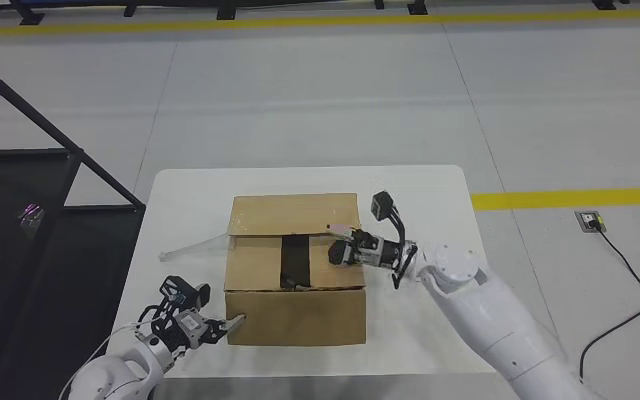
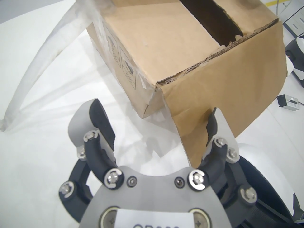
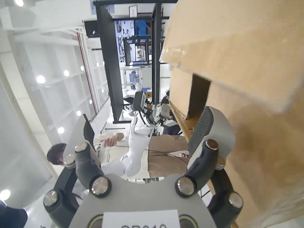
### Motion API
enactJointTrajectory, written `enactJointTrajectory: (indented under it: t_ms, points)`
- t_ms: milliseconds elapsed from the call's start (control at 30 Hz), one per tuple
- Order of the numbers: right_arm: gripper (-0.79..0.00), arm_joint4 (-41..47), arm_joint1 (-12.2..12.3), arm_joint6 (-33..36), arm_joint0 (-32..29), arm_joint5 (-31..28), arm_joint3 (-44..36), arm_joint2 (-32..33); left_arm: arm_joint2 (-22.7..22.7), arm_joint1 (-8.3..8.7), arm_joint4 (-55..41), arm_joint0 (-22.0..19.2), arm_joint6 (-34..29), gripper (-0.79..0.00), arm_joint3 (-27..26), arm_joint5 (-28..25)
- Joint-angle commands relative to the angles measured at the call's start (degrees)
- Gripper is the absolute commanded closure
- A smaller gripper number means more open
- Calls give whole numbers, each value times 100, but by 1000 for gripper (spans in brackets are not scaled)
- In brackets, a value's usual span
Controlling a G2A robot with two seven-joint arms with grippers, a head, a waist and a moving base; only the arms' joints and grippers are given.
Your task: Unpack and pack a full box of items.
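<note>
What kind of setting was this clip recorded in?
Probably a robotics lab or industrial test hall, not a home: a pale painted floor with yellow line markings, tall black metal frames, and a white table bearing a cardboard box.

Between the box (image 1: pixel 295 315) flaps only a narrow gap (image 1: pixel 295 262) opens; a loose tape strip (image 1: pixel 195 245) arcs beside it.

Brown corrugated cardboard box (image 1: pixel 295 270): matt, torn edges rough and fluted. Translucent plastic tape strip (image 2: pixel 42 55): crinkled. White desk (image 1: pixel 420 190): smooth. Left end effector (image 2: pixel 154 110): grey metal, black ribbed pads (image 2: pixel 104 122).
</note>
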Motion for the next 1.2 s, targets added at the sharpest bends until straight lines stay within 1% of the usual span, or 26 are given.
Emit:
enactJointTrajectory:
  t_ms: [0,133,233,300,367,500,733,900,1167]
  points:
    - [-785,-24,-52,-200,83,21,128,-32,5,6,6,8,17,-785,3,3]
    - [-785,-52,-172,-601,253,22,324,-101,19,18,-3,15,17,-785,-3,8]
    - [-785,-101,-266,-1082,412,-37,454,-108,46,26,21,31,18,-785,-28,17]
    - [-785,-344,-327,-1691,542,-49,560,-123,66,32,41,40,22,-785,-35,18]
    - [-785,-378,-408,-1924,651,-75,602,-181,79,38,54,47,27,-785,-39,18]
    - [-785,-560,-596,-2397,1038,-103,1076,-320,106,48,77,72,34,-785,-64,24]
    - [-785,-548,-1040,-2845,1616,-514,2045,-638,129,65,82,145,77,-785,-88,50]
    - [-785,-597,-1341,-3206,1904,-826,2666,-792,133,79,79,170,85,-785,-92,67]
    - [-785,-818,-1795,-3699,2189,-771,3551,-1028,168,101,134,173,43,-785,-138,98]
